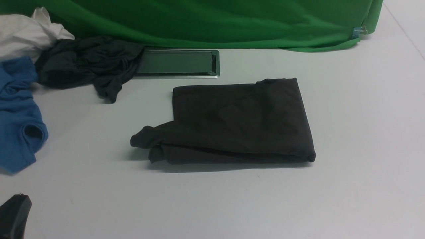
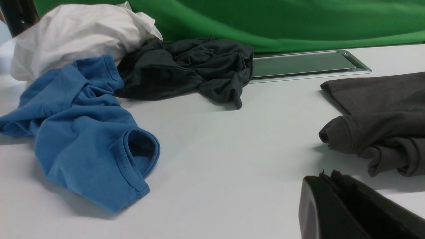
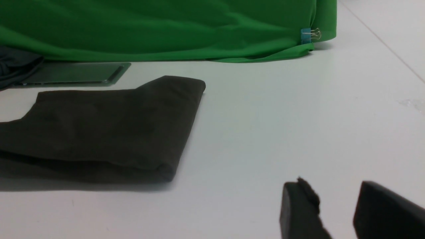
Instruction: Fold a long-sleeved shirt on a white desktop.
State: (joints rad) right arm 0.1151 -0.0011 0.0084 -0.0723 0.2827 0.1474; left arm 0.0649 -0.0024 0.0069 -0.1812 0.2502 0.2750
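Note:
The long-sleeved shirt (image 1: 239, 121) lies folded into a thick dark rectangle in the middle of the white desktop (image 1: 358, 109), with a bunched sleeve end sticking out at its left front. The left wrist view shows that sleeve end of the shirt (image 2: 375, 132) and the right wrist view its right folded edge (image 3: 109, 129). My left gripper (image 2: 327, 177) is shut and empty, low over the desktop to the shirt's front left; its tip shows in the front view's bottom left corner (image 1: 20, 199). My right gripper (image 3: 332, 191) is open, empty, off the shirt's right front corner, outside the front view.
A blue shirt (image 1: 16, 113), a dark grey-teal garment (image 1: 89, 63) and a white garment (image 1: 26, 33) are piled at the back left. A grey inset hatch (image 1: 177, 63) lies behind the shirt, below the green backdrop (image 1: 212, 20), which has a clip (image 1: 360, 31) at its right end.

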